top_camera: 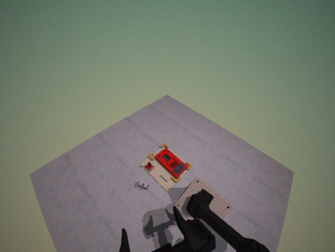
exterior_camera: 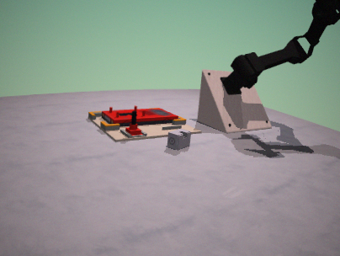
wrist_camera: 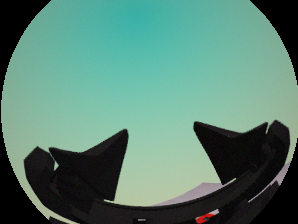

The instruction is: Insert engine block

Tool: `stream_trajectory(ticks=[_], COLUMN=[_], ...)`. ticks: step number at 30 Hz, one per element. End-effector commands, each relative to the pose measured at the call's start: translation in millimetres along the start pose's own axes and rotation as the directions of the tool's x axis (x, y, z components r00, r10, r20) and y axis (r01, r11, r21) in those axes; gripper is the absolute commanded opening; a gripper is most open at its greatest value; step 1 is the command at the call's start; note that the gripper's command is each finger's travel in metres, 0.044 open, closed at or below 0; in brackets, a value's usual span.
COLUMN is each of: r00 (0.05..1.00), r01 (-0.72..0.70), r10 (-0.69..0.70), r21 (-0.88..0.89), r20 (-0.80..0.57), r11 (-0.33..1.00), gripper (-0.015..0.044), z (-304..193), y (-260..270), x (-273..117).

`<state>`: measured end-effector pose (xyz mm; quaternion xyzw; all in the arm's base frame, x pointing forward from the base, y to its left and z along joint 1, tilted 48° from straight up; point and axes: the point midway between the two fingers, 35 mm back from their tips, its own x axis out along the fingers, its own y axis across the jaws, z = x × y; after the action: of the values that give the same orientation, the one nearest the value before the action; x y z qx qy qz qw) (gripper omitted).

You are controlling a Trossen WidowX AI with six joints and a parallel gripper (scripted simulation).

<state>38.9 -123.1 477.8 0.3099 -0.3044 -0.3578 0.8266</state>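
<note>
Engine block: the small grey engine block [top_camera: 143, 184] [exterior_camera: 178, 140] rests on the counter [top_camera: 91, 178] [exterior_camera: 126, 189] [wrist_camera: 187, 194], outside the car body and apart from the end effector. In the top view it lies below centre, slightly left, just beside the pale board [top_camera: 157, 173] [exterior_camera: 153, 135]. In the exterior view it sits at the middle of the frame, in front of the board, with a notch in its upper side and a round mark on its left-hand face.

Car body: the red car body [top_camera: 173, 162] [exterior_camera: 139, 115] lies flat on the board, between yellow-and-grey corner brackets [top_camera: 176, 180] [exterior_camera: 110, 125]. In the top view a dark rectangular recess shows near its upper-left end and a grey panel near its lower-right end. The rib looks to be the small grey bar lying on the board beside the car body.

Adjacent part: a red part with a black upright [top_camera: 148, 166] [exterior_camera: 134, 130] stands on the board beside the car body.

Arm: the black arm [top_camera: 224, 224] [exterior_camera: 273, 60] is mounted on the sloping face of a pale wedge [top_camera: 224, 206] [exterior_camera: 215, 105], right of the board in both outside views.

End effector: the end effector [top_camera: 149, 218] [wrist_camera: 161, 128] is wide open, nearly fully spread, and has hold of nothing. Its fingers stand well apart at the lower left and lower right of the wrist view.
</note>
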Motion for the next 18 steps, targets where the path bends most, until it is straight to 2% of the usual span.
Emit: stream_trajectory(ticks=[1, 6, 18], r00=[1.000, 0.999, 0.963], r01=[0.000, -0.024, -0.133], r10=[0.000, 0.023, 0.084], r21=[0.000, -0.037, -0.181], r20=[0.000, -0.033, -0.255], r11=[1.000, 0.999, 0.974], gripper=[0.0426, 0.0440, 0.0440], z=[0, -13, -93], y=[0, 9, 43], x=[0, 5, 27])
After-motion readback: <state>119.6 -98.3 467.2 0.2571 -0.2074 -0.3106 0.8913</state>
